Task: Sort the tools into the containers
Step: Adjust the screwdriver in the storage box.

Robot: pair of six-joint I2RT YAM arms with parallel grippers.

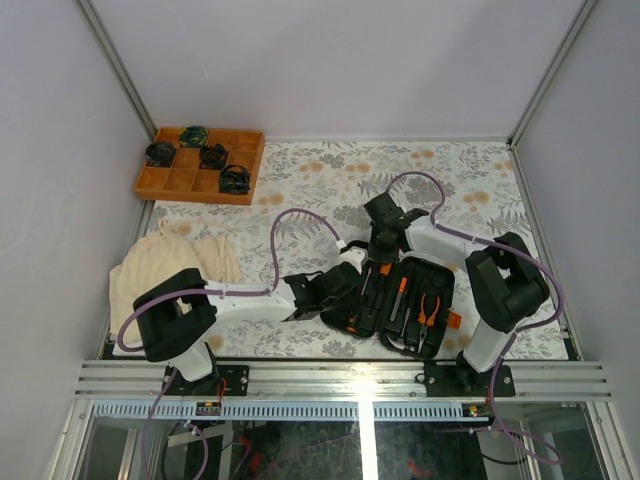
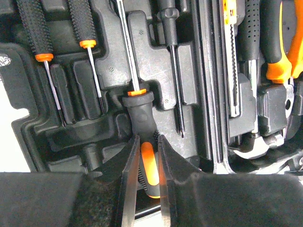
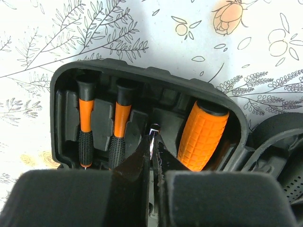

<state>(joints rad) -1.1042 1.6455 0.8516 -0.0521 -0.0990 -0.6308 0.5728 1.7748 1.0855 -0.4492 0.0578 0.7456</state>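
Currently the long screwdriver [image 2: 138,109] lies over its moulded slot in the open black case [image 1: 445,282], near the worktop's [image 1: 480,190] front edge. Left tool [image 2: 147,144] clamps the handle. Right tool [image 3: 152,138] pinches the steel tip, presumably to steer both ends down level. Slot walls and neighbouring screwdrivers [image 2: 85,28] crowd either side; clearance, I judge, is upward only.

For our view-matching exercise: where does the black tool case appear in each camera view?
Top external: tool case at lower centre, lying open.
Left wrist: its moulded slots fill the frame.
Right wrist: its rounded end spans the middle.
Shared landmark, wrist views: two small screwdrivers side by side.
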